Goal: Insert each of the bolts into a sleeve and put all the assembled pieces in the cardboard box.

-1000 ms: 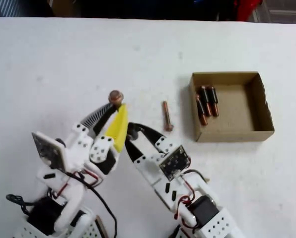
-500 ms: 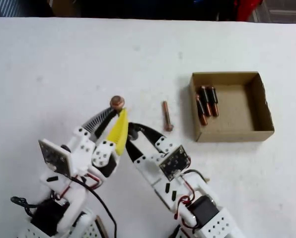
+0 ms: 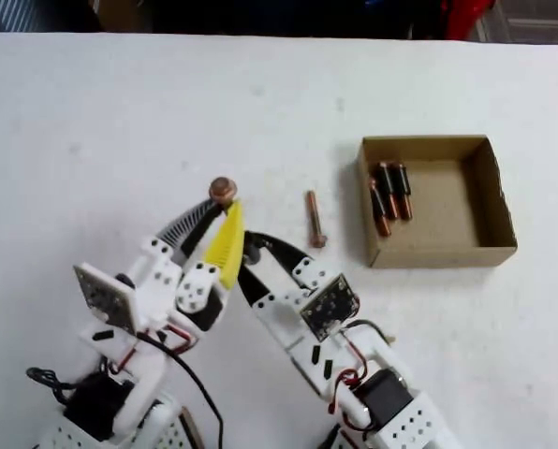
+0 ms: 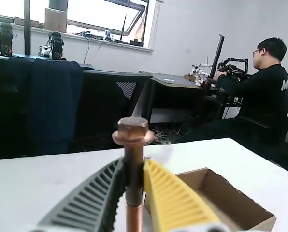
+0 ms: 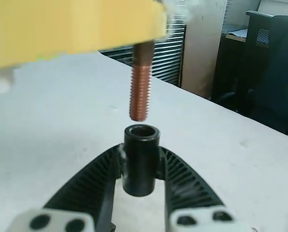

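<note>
Two bolts were not yet boxed, as I read it from where I stood. On the left, the left gripper (image 3: 221, 202) pinched one copper-coloured bolt (image 4: 130, 133) upright between a ribbed grey finger and a ribbed yellow one, its flanged hex head on top and its threaded shank hanging down. The tip hung just above the sleeve (image 5: 141, 162) without touching it, so that insertion was lined up but not made. The right gripper (image 3: 249, 249) clasped that sleeve, a short, smooth black tube with its open bore facing up, between its two black ribbed fingers. Further right a second bolt (image 3: 313, 221) lay loose on the matte white table (image 3: 120, 112), near the box, with no spare sleeve that I could make out. At the right stood the cardboard box (image 3: 429, 142), shallow, square and open-topped; three assembled pieces (image 3: 389, 198) lay side by side along its left wall, copper ends poking out of black sleeves. I judged the job somewhat past halfway.
</note>
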You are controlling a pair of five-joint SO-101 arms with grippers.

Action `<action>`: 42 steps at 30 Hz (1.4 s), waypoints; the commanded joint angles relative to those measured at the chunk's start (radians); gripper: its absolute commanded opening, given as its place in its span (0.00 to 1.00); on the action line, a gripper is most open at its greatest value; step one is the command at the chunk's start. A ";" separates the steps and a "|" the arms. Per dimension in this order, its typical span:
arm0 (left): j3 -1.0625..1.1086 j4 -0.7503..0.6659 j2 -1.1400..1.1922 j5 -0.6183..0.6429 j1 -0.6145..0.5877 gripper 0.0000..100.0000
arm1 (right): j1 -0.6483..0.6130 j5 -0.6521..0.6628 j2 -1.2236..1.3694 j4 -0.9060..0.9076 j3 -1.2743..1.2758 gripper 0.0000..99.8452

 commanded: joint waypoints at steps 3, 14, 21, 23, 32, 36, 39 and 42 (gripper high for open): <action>-0.009 -0.040 -0.015 0.041 0.015 0.02 | 0.013 -0.009 -0.012 0.004 0.008 0.02; 0.023 -0.041 -0.015 0.068 0.038 0.02 | 0.012 -0.009 -0.012 0.004 0.008 0.02; 0.063 -0.086 -0.015 0.063 0.039 0.02 | 0.013 -0.009 -0.012 0.004 0.008 0.02; 0.074 -0.083 -0.015 0.063 0.038 0.02 | 0.013 -0.009 -0.012 0.004 0.008 0.02; 0.091 -0.069 -0.015 0.063 0.038 0.02 | 0.013 -0.008 -0.012 0.004 0.008 0.02; 0.104 -0.017 -0.015 0.068 0.044 0.02 | 0.015 -0.003 -0.012 0.005 0.008 0.02; 0.106 0.003 -0.016 0.069 0.045 0.02 | 0.015 -0.003 -0.012 0.005 0.008 0.02; 0.106 0.043 -0.016 0.069 0.042 0.02 | 0.015 -0.003 -0.012 0.005 0.008 0.02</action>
